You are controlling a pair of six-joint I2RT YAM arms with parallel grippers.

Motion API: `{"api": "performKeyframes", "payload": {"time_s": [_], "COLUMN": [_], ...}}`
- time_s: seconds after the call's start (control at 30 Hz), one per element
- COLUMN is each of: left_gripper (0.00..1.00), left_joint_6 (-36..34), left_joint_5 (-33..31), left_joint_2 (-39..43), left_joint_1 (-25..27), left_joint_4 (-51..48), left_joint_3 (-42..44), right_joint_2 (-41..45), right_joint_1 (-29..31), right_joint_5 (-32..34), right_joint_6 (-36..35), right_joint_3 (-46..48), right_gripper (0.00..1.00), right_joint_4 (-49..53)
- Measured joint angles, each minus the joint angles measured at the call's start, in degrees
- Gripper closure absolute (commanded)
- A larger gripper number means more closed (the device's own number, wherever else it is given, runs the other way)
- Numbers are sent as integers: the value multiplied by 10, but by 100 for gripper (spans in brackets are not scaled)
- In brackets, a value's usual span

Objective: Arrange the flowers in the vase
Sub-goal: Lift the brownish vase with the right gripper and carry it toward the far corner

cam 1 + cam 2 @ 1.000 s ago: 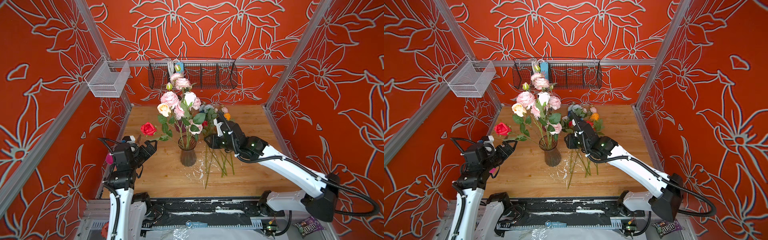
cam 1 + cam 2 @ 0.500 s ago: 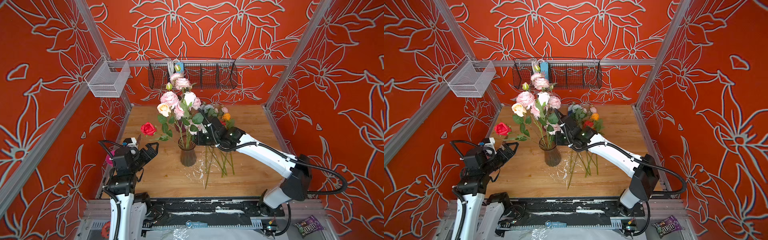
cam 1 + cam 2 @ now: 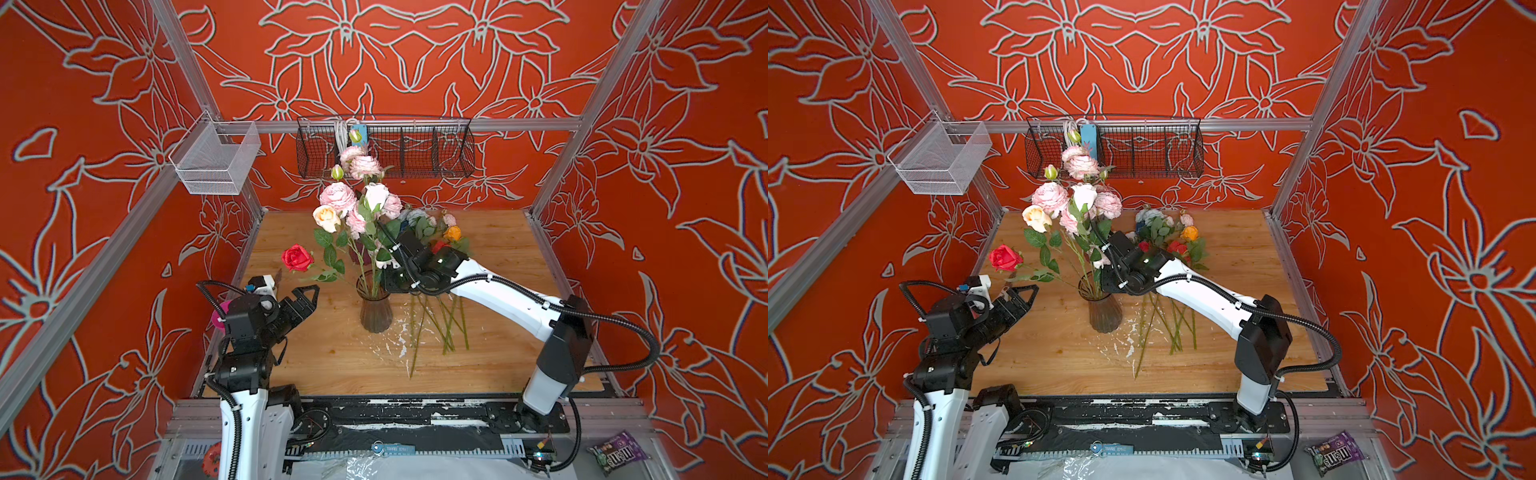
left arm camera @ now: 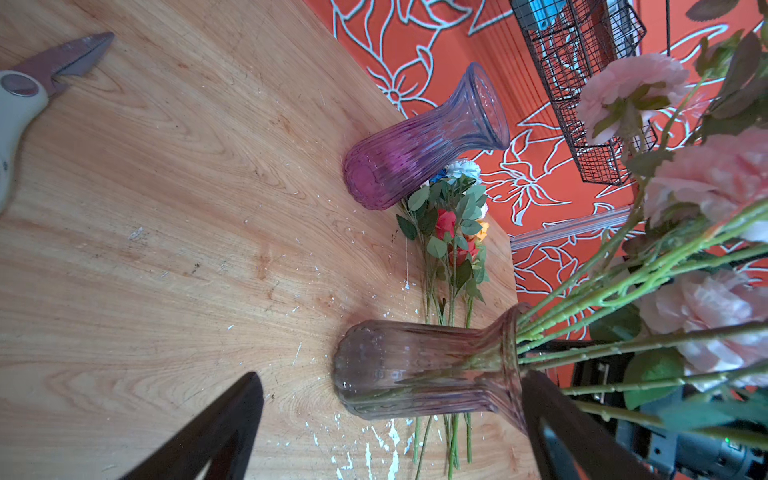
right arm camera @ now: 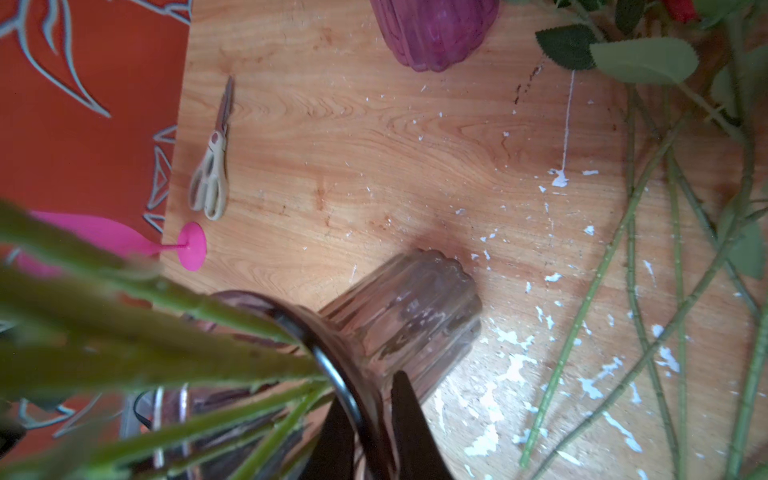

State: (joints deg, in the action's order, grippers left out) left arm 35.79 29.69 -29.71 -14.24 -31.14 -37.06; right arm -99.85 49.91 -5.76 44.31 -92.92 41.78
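Your right pincer [image 5: 368,395] is pinching the rim of the vase [image 3: 376,309], one finger inside the mouth and one outside. That glass is top-heavy with the flowers [image 3: 357,208] already standing in it at mid-counter [image 3: 498,249]. Any sideways pull or lift by the rim alone could tip it or let it slip, spilling the stems. The red rose [image 3: 296,257], which leans far out to the left, looks likeliest to drop. The right forearm also hangs over the loose flowers [image 3: 1163,316] lying just right of the vase and could sweep them along the counter. Your left pincer [image 3: 305,300] is spread wide, left of the vase and just below the rose's stem, holding nothing. Compared with a second ago, the right arm has swung left from above the loose flowers to the vase and its fingers have drawn together. The left arm and the bouquet look almost unchanged.
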Motion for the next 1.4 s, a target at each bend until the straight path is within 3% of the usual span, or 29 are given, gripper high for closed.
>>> {"api": "performKeyframes", "payload": {"time_s": [0.5, 1.0, 1.17, 1.4], "left_gripper": [3, 4, 3, 3], "left_joint_6": [0, -2, -3, 2], "left_joint_5": [0, -5, -6, -3], "left_joint_2": [0, -5, -8, -26], "left_joint_1": [5, 7, 7, 7], "left_joint_4": [0, 0, 0, 7], "left_joint_3": [0, 0, -5, -26], "right_joint_2": [5, 88, 143, 211], "right_joint_1": [-4, -80, -159, -389], "right_joint_5": [22, 28, 6, -20], "right_joint_6": [2, -9, -11, -15], "right_joint_3": [-24, -25, -19, 16], "right_gripper": [100, 100, 100, 100], "right_joint_4": [57, 94, 102, 103]}}
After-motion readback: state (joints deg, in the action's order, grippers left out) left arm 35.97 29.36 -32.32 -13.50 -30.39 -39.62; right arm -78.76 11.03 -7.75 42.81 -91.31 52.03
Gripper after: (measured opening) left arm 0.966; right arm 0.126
